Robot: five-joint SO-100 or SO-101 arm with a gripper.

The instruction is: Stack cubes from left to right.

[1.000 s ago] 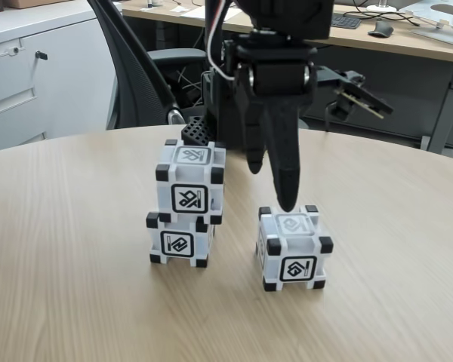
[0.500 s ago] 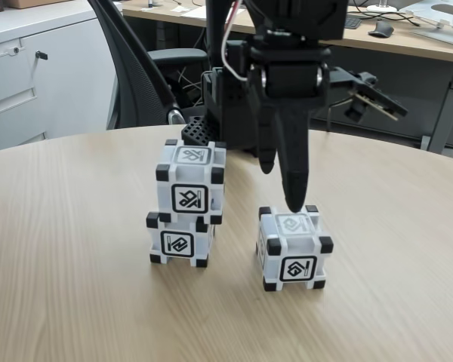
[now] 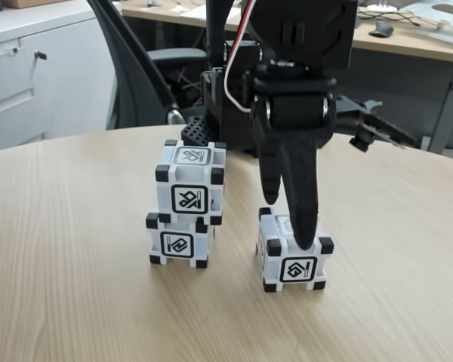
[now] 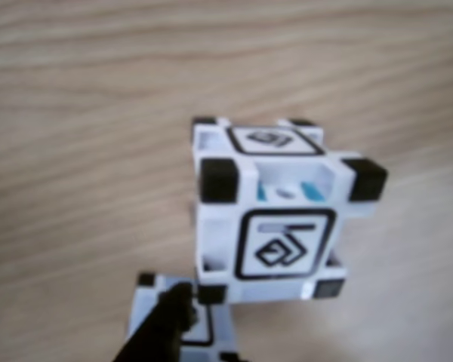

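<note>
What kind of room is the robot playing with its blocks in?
Probably an office. Behind the round wooden table there is a black office chair, a white cabinet with drawers, and a long desk with a computer mouse on it.

Wooden table [image 3: 68,302], office chair [image 3: 136,83]

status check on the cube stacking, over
Gripper open, fingers just above the single cube on the right of the fixed view, not yet closed. Two-cube stack stands at left. Nothing between them on the table.
</note>
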